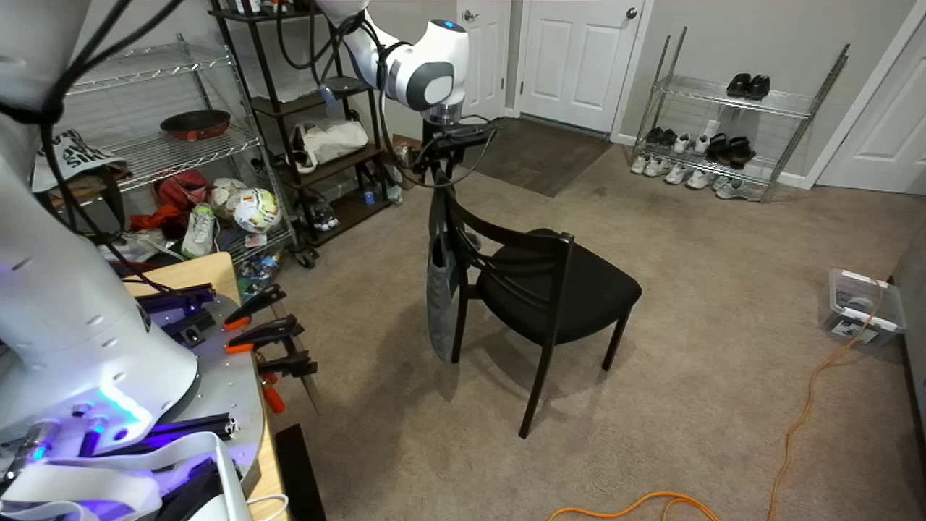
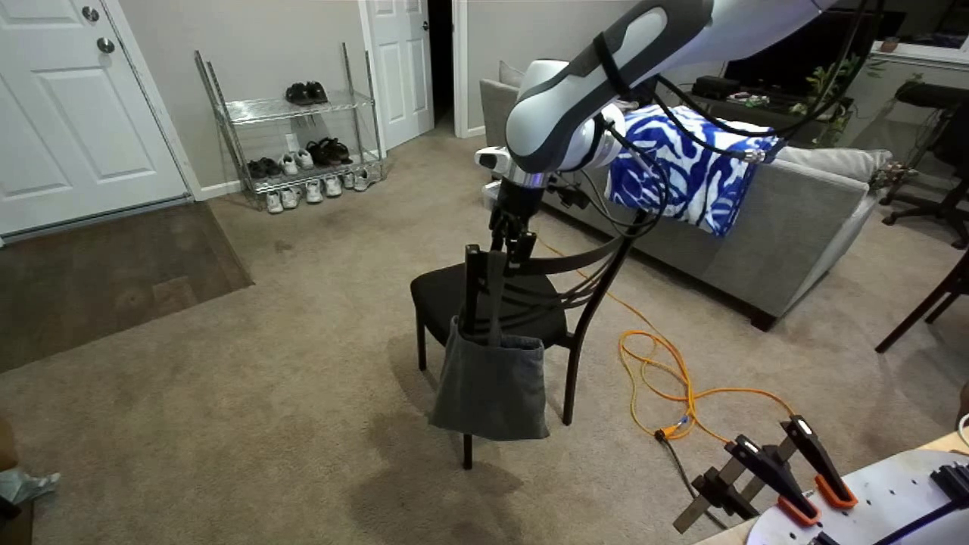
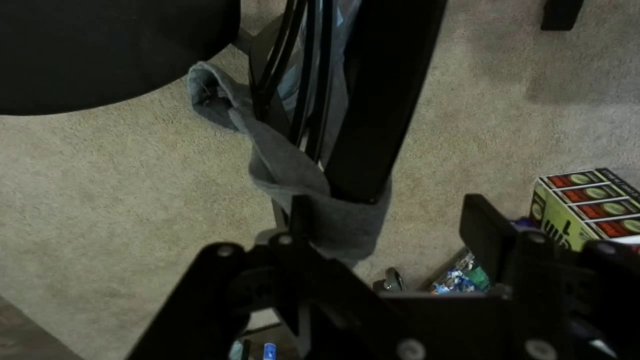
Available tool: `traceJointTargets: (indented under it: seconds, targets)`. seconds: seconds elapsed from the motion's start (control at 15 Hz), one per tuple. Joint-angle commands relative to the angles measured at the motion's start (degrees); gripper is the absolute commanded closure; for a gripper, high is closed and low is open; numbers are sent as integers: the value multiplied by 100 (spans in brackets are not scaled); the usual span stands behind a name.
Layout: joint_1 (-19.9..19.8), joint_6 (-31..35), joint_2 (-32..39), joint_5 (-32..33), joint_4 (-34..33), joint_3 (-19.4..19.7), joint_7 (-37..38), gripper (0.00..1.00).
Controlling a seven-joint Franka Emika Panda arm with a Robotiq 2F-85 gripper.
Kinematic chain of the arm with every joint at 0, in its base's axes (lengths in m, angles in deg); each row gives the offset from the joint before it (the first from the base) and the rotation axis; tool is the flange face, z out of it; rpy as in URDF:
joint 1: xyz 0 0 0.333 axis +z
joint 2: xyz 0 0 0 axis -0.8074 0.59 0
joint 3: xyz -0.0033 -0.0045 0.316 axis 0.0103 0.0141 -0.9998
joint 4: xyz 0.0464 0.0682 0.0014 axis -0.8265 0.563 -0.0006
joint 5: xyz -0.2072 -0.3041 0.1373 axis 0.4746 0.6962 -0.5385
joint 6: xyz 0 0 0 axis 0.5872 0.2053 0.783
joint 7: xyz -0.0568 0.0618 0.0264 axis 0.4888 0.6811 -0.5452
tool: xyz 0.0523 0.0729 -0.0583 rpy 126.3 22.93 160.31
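Note:
A grey cloth bag [image 1: 441, 304] hangs by its strap from one corner post of a black chair's back [image 1: 506, 235]. Bag [image 2: 492, 390] and chair [image 2: 556, 265] also show in an exterior view. My gripper [image 1: 443, 161] points down at the top of that post and also shows in an exterior view [image 2: 513, 244]. In the wrist view my gripper [image 3: 387, 220] is open, its fingers wide apart. The grey strap [image 3: 345, 225] loops round the post end [image 3: 372, 150] close to the left finger. Whether that finger touches the strap I cannot tell. The right finger stands apart over carpet.
Black clamps [image 1: 264, 333] with orange pads stick out from the robot's table. An orange cord [image 2: 681, 386] lies on the carpet near a grey sofa [image 2: 787, 235]. Wire shelves [image 1: 181, 148] and a shoe rack [image 1: 738, 101] stand by the walls. A printed box [image 3: 585, 210] is at the wrist view's right.

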Motion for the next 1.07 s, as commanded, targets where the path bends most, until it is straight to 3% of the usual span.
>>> traceJointTargets:
  seconds: [0.0,0.47,1.0]
  targets:
    - [63,51,-153,-62,154,46,133,52]
    - [108,446,-419,11,424,123,315,96]
    - [206,1355,-1115,282,1405,177,893,96]
